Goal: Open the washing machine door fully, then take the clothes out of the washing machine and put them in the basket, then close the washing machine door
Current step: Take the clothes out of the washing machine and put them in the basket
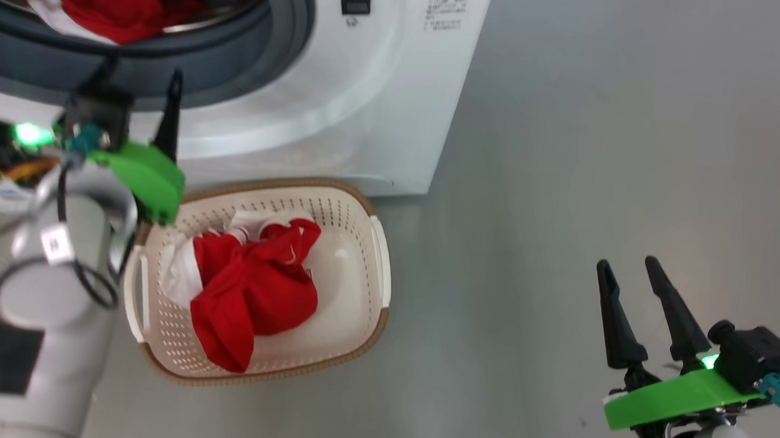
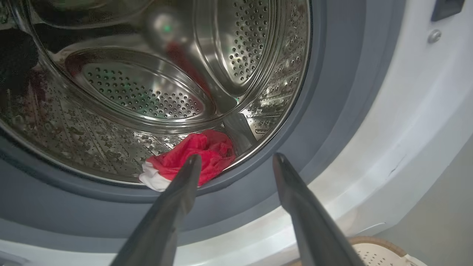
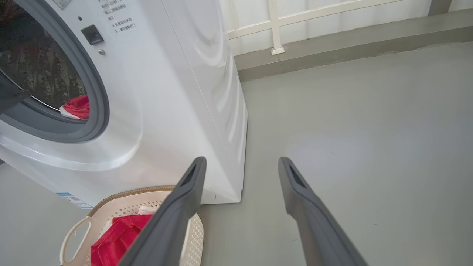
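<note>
While the washing machine (image 1: 369, 111) stands open, left gripper (image 2: 237, 157): wide apart, empty, at gasket's (image 2: 325, 92) lower edge.
Right gripper (image 1: 627, 262): wide apart, empty.
Clothes (image 2: 212, 147): some at drum's (image 2: 147, 92) front edge, some in basket (image 1: 381, 265).

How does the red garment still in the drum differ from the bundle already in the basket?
The garment in the drum lies low at the steel drum's front lip, beside the grey gasket; the bundle sits heaped in the basket on the floor. The open left gripper points at the garment in the drum, not at the bundle. Both are bright red with white parts, and neither is gripped.
</note>
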Available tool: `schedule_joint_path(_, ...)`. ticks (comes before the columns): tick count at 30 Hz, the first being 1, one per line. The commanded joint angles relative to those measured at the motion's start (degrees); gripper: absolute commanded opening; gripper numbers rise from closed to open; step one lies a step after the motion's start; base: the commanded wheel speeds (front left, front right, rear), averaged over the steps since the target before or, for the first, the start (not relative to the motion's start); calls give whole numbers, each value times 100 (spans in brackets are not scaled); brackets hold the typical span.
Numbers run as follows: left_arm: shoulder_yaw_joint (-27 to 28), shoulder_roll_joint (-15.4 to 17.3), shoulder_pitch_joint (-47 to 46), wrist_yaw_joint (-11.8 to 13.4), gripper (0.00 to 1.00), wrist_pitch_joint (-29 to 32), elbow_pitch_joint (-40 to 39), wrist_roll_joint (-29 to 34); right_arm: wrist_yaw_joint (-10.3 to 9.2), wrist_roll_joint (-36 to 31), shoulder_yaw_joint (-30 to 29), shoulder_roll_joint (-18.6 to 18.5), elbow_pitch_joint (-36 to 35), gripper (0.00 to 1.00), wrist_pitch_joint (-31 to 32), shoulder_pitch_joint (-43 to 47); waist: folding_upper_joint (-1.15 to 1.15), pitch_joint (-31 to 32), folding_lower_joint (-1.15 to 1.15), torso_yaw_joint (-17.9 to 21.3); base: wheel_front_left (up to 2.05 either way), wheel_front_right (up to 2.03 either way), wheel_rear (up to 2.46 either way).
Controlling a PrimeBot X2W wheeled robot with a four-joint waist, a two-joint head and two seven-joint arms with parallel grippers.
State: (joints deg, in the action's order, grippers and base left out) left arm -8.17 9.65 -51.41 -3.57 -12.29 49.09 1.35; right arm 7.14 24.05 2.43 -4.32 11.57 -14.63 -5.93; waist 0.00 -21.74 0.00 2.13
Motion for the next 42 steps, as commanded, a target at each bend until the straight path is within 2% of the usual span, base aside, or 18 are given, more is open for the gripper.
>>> schedule_joint_path(1, 82, 273, -294, 25, 100, 20, 29, 117, 35, -1, 103, -20, -159, 100, -37, -126, 0, -346, 0, 59, 0, 0, 0)
schedule_joint_path(10, -314, 463, -1669, 174, 100, 401, 1230, 541, 35, -1, 66, -62, -247, 100, -37, -366, 0, -819, 0, 40, 0, 0, 0)
schedule_joint_path(19, -626, 597, -2446, 375, 100, 695, 2043, 812, 35, 17, 194, -72, -256, 100, -37, -505, 0, -1065, 0, 175, 0, 0, 0)
schedule_joint_path(31, -762, 946, -2909, 485, 100, 834, 2358, 827, 35, 67, 287, -48, -292, 100, -37, -558, 0, -1391, 0, 457, 0, 0, 0)
schedule_joint_path(42, -910, 1098, -3062, 602, 100, 967, 2437, 826, 35, 93, 348, -9, -317, 100, -37, -627, 0, -1552, 0, 586, 0, 0, 0)
